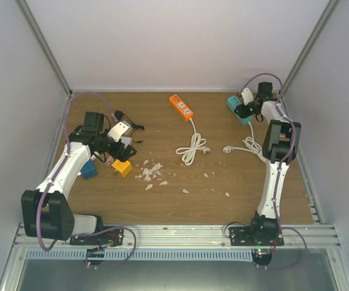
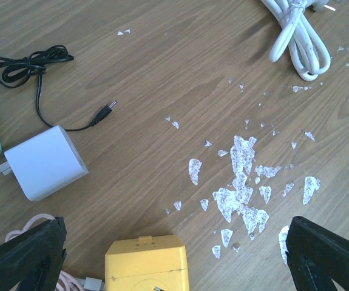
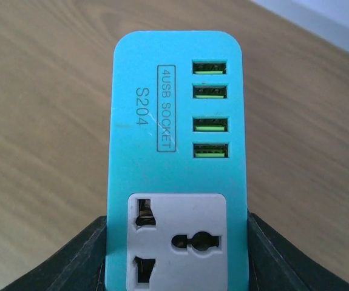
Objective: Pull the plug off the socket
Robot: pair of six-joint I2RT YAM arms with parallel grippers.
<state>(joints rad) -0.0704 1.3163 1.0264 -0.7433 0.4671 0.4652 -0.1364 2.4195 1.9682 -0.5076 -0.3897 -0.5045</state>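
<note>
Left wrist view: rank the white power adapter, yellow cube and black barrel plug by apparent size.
White power adapter and yellow cube: about alike; the cube is cropped by the frame edge, so I won't rank them.
Black barrel plug: clearly smallest.
</note>
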